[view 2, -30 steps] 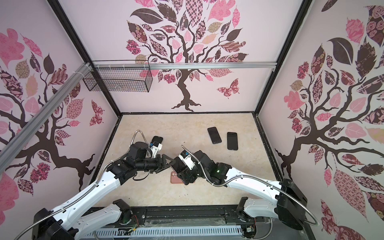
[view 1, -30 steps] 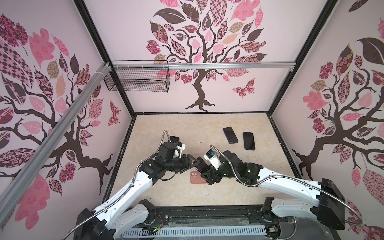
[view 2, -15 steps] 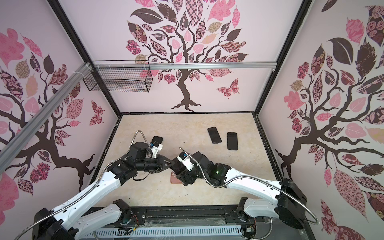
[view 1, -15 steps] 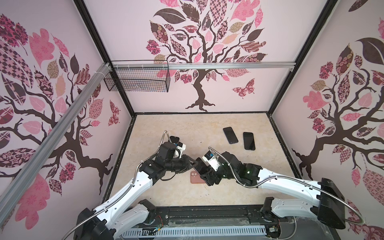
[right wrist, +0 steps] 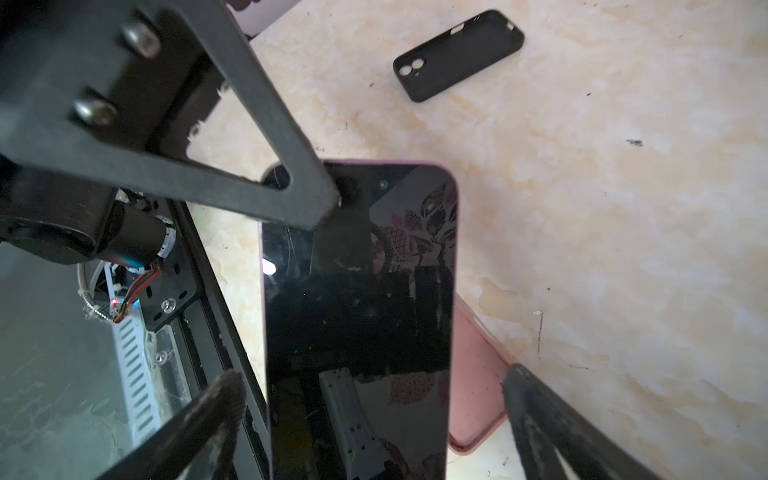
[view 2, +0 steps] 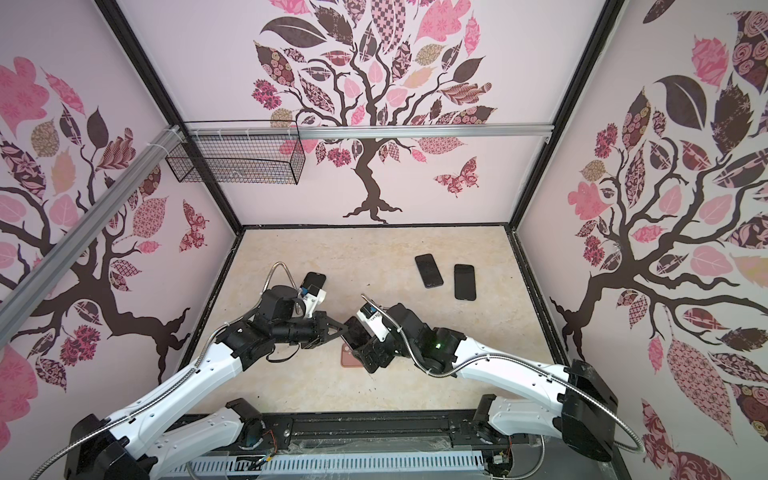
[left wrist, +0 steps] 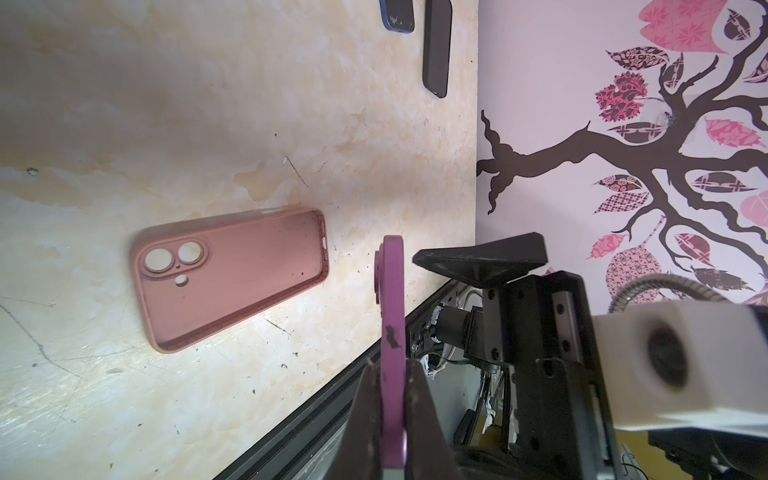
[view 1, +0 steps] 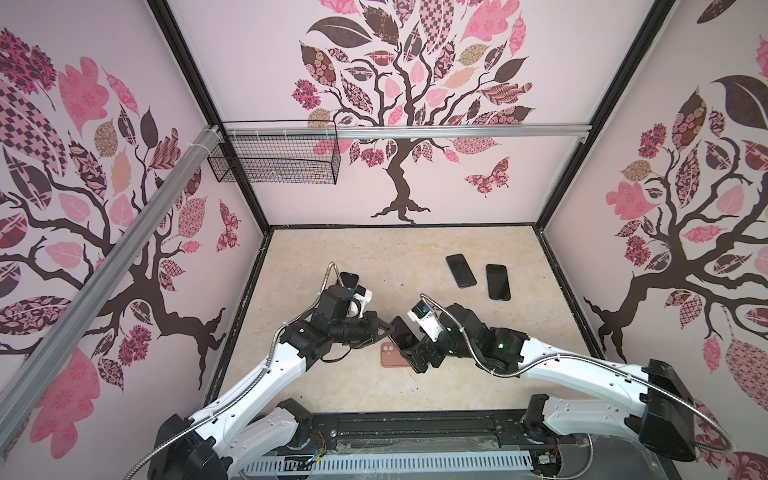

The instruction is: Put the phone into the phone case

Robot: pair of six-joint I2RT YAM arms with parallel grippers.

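Left claw (left wrist: 392,376) clamped on one end of purple phone (right wrist: 357,311), phone up off the desk (view 1: 332,374), tilted, gripped across its flat faces. Right claw (right wrist: 370,399) spread apart around phone's other end, gap on each side, not touching it. Pink phone case (view 1: 388,360) lies flat on desk, open side up, just under the phone, partly covered by it in right wrist view. Black case (right wrist: 457,54) lies well apart, by left arm
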